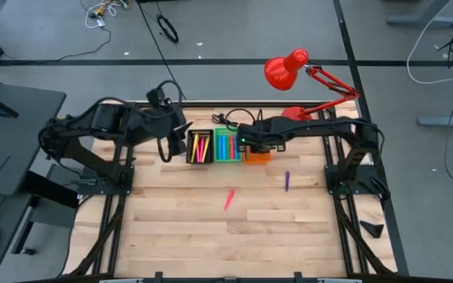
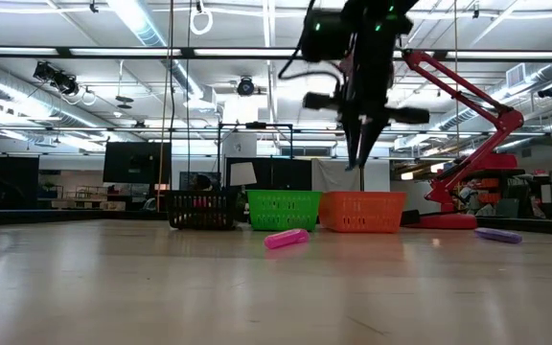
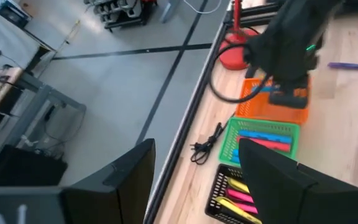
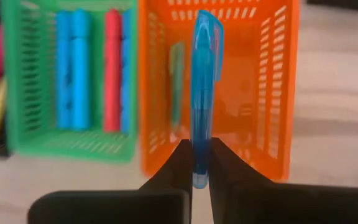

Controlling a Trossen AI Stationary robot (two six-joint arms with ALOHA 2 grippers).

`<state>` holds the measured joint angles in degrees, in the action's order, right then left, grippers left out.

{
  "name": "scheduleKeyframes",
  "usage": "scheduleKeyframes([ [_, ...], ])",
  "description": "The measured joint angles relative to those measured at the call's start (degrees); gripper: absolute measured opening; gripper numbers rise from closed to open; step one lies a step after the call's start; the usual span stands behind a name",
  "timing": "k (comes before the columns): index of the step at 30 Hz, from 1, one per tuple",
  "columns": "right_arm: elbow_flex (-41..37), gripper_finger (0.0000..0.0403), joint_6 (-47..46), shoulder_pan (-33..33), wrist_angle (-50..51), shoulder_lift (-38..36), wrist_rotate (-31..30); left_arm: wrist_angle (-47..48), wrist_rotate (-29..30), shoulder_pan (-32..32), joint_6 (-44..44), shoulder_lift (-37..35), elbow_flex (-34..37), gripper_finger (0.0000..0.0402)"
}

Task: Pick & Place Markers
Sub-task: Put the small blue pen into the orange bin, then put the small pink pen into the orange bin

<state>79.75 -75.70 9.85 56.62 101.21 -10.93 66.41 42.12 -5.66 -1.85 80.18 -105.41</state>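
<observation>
Three bins stand in a row at the table's far side: black (image 1: pixel 200 147) with yellow and pink markers, green (image 1: pixel 226 147) with blue and red markers (image 4: pixel 79 68), and orange (image 1: pixel 259 155) with a greenish marker (image 4: pixel 176 81) inside. My right gripper (image 4: pixel 201 163) hovers above the orange bin (image 4: pixel 253 93), shut on a blue marker (image 4: pixel 204 87). My left gripper (image 3: pixel 197 186) waits open, raised beside the black bin (image 3: pixel 229 193). A pink marker (image 1: pixel 229 199) and a purple marker (image 1: pixel 287 181) lie flat on the table. My right gripper pinches the blue marker between its two fingers near one end (image 4: pixel 200 149). The fingers (image 2: pixel 357 144) point down from above. The marker is lifted clear, and its length reaches out past the fingertips over the orange bin's opening.
A red desk lamp (image 1: pixel 289 67) stands at the table's far right corner, its base (image 2: pixel 453 218) behind the orange bin (image 2: pixel 362 211). A black cable (image 3: pixel 205 144) lies behind the bins. Bare wood spreads over the table's near half (image 1: pixel 234 244).
</observation>
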Motion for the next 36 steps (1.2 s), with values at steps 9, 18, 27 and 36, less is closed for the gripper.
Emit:
scheduleKeyframes([
  [9, 0.0, 0.0015, 6.0, 6.1, -5.7, 8.1, 4.2, 0.0, -4.6, 2.9, -0.3, 0.0, 0.0, 0.0238],
  [18, 0.0, 0.0015, 6.1, 5.9, -7.0, 12.9, 8.5, -0.1, -7.0, 4.4, -2.7, 0.0, 0.0, 0.0238],
  [27, 0.0, 0.0103, 6.1, 5.7, -6.1, 12.7, 8.6, -0.1, -9.0, 4.9, -2.4, 0.0, 0.0, 0.0238],
  [36, 0.0, 0.0174, 7.3, 5.6, -5.9, 11.7, 9.0, -0.1, -9.0, 4.9, -1.8, 0.0, 0.0, 0.0238],
])
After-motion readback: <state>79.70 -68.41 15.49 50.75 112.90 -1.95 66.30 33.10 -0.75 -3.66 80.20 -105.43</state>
